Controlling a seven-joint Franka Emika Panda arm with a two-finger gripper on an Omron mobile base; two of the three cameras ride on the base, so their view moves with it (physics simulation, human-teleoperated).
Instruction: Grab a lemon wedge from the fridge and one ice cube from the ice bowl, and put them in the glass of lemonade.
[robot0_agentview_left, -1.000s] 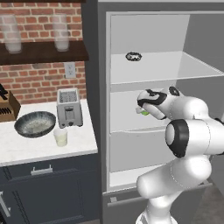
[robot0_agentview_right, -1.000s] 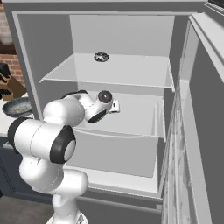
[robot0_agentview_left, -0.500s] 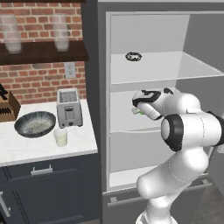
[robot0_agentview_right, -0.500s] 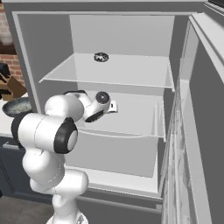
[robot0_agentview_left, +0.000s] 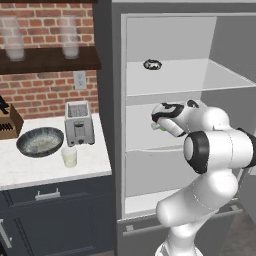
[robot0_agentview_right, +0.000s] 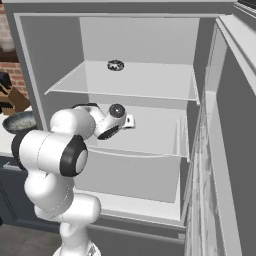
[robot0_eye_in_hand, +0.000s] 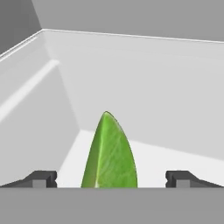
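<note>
Closure should begin only once the spread fingertips (robot0_eye_in_hand: 41, 178) flank the lemon wedge (robot0_eye_in_hand: 110, 153) evenly, near the fridge (robot0_agentview_left: 172, 82) shelf's middle.

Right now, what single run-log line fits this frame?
stage: reaching in fridge | gripper: open, astride lemon wedge, no grip | glass of lemonade: on counter by ice bowl

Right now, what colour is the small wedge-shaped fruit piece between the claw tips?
Bright green, clearest in the hand view.
</note>
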